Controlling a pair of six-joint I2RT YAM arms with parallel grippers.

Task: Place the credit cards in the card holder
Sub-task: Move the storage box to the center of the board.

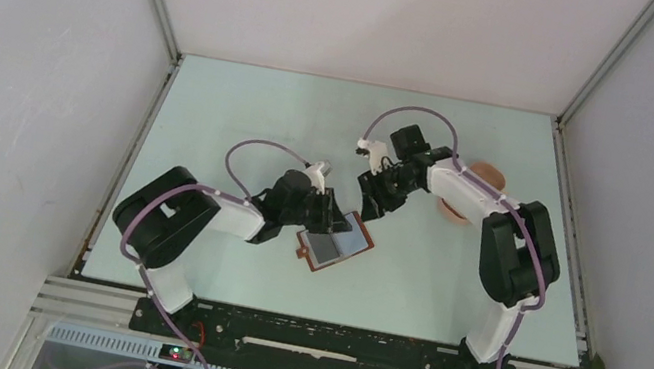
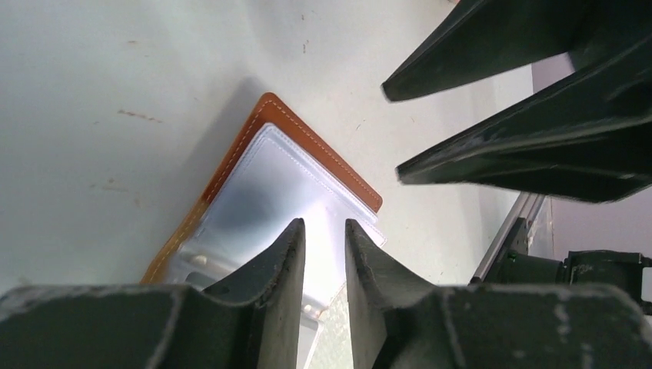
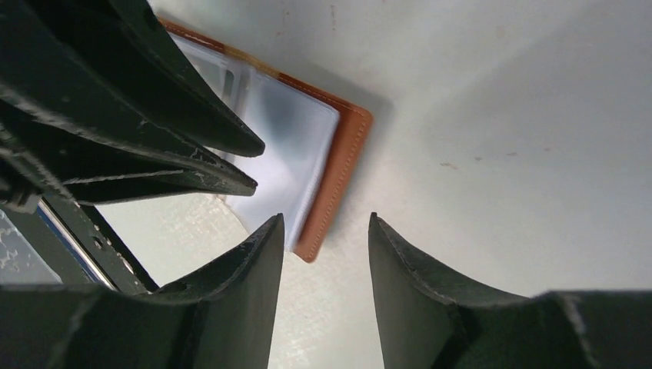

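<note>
Just beneath both jaws, card holder (image 1: 334, 245)

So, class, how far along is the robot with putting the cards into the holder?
Done: the holder lies open on the table, clear pockets up. In hand: the left claw sits over the pockets, jaws narrow; the right claw hangs open and empty beside the holder's edge. Left: no card shows anywhere, so loading seems still ahead.

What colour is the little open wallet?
The card holder is orange-brown leather with pale stitching and greyish clear pockets; best in the left wrist view.
</note>
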